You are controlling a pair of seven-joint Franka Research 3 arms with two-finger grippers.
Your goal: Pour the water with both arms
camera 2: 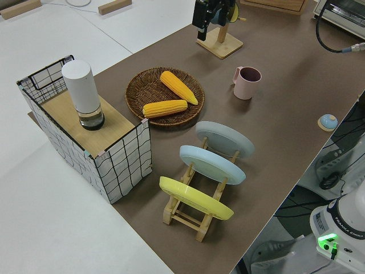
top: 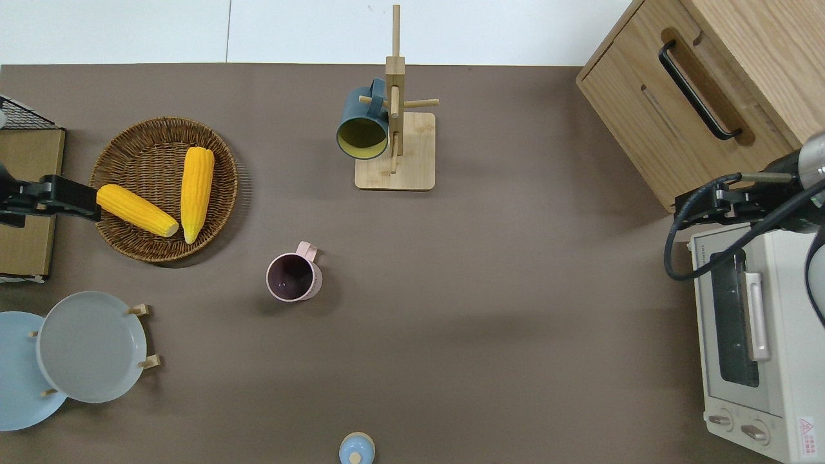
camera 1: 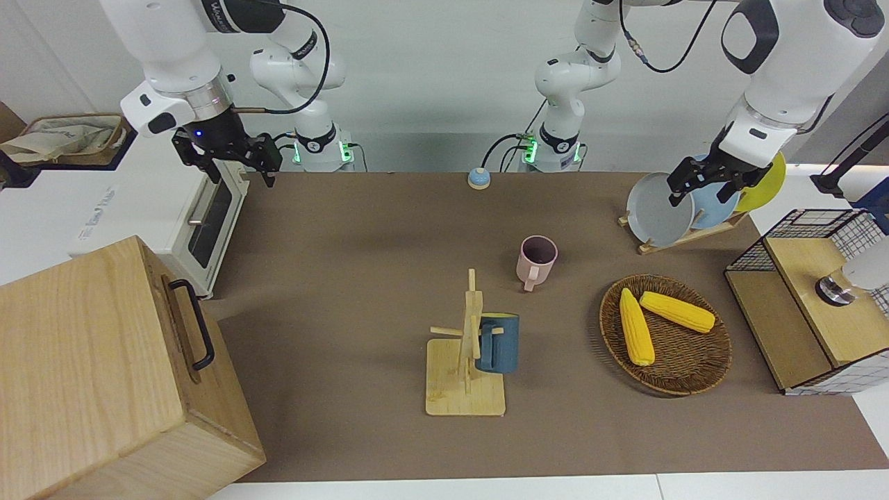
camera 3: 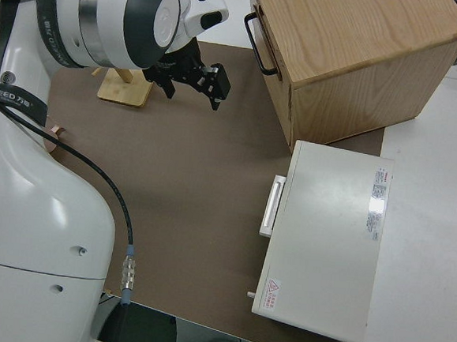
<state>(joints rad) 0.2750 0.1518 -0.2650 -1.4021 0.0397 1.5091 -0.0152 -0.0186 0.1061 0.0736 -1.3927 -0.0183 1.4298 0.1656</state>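
Presently, both arms are hanging raised and empty-handed, left end effector (camera 1: pixel 701 182) and right end effector (camera 1: pixel 229 158) apart, nothing gripped yet; next calling, likely, for reaching toward pink cup (camera 1: pixel 537 260) and blue cup (camera 1: pixel 497 342).

Both white arms hung raised: the right claw (camera 1: pixel 233 161) at the front view's upper left, apparently open; the left claw (camera 1: pixel 701 182) upper right.

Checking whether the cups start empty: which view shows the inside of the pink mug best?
The overhead view: it looks straight down into the pink mug, showing its dark interior to the bottom. The front and left side views see mostly its wall and only part of the inside. The right side view barely shows it.
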